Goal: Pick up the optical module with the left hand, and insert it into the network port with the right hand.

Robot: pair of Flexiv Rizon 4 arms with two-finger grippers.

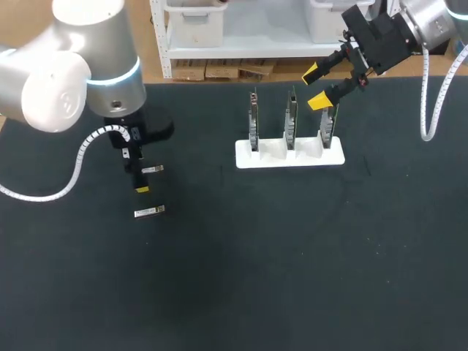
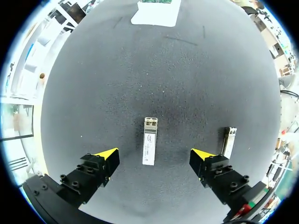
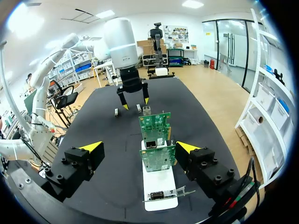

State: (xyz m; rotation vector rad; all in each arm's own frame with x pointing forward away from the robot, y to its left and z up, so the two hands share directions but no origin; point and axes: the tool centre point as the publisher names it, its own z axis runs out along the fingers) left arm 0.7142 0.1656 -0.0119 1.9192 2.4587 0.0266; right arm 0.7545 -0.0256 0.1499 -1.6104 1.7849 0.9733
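While the left gripper (image 2: 154,155) hangs with fingers apart, 1 optical module (image 2: 149,147) lies between them, untouched.

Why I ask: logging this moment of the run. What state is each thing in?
optical module: flat on table, ungrasped
second module: flat on table, apart from the first
network cards: upright in white stand
left gripper: fingers open, over the optical module
right gripper: fingers open, empty, near the network cards

Silver optical module (image 2: 149,147), black table (image 1: 292,256), white rack (image 1: 289,155), green cards (image 3: 156,142)
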